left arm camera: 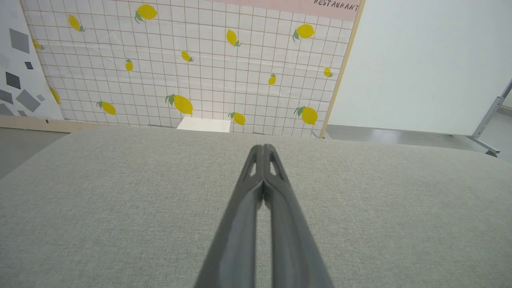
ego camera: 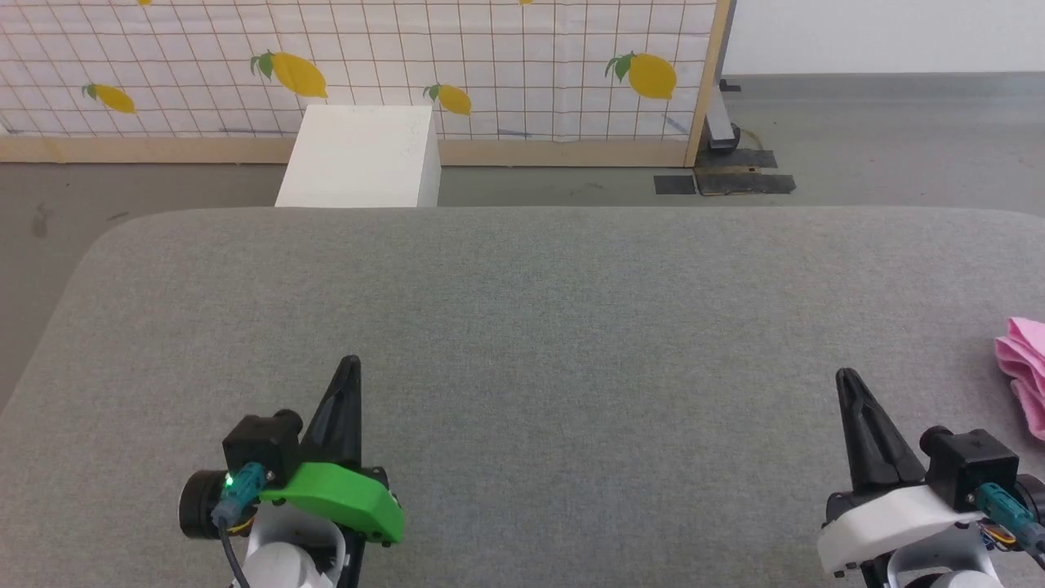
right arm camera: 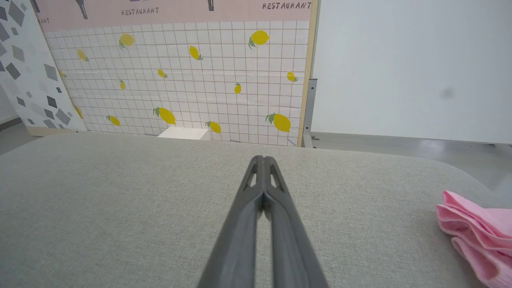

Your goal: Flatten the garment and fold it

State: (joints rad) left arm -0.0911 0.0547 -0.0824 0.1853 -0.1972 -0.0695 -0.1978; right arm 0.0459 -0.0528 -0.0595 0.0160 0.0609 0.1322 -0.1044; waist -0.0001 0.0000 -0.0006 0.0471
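While the garment (right arm camera: 476, 228) lies bunched in soft pink layers at the right edge of the counter (ego camera: 522, 327), nothing of the task looks done yet. It sits in a heap of overlapping folds, not spread flat. Much of it runs past the edge of both the head view and the right wrist view, so its full shape cannot be judged, and it may be more orderly than the visible part suggests. No waistband or label can be made out from here. Nearest to it is the right tool (ego camera: 845, 374), a little to its left and apart from it, with its two dark fingers pressed together to a point and nothing between them. Well apart on the left side, the left tool (ego camera: 349, 363) is likewise closed tight and empty, its tip pointing toward the far edge. Between and beyond the two tools the grey fabric surface lies bare, which leaves plenty of room for spreading the cloth. By my reading the whole job remains: reach right for the heap, bring it toward the middle, pull it flat, then fold it. Past the far edge stand a white box (ego camera: 359, 155) on the floor (ego camera: 898, 139) and a lemon-patterned panel (ego camera: 490, 65) behind it.
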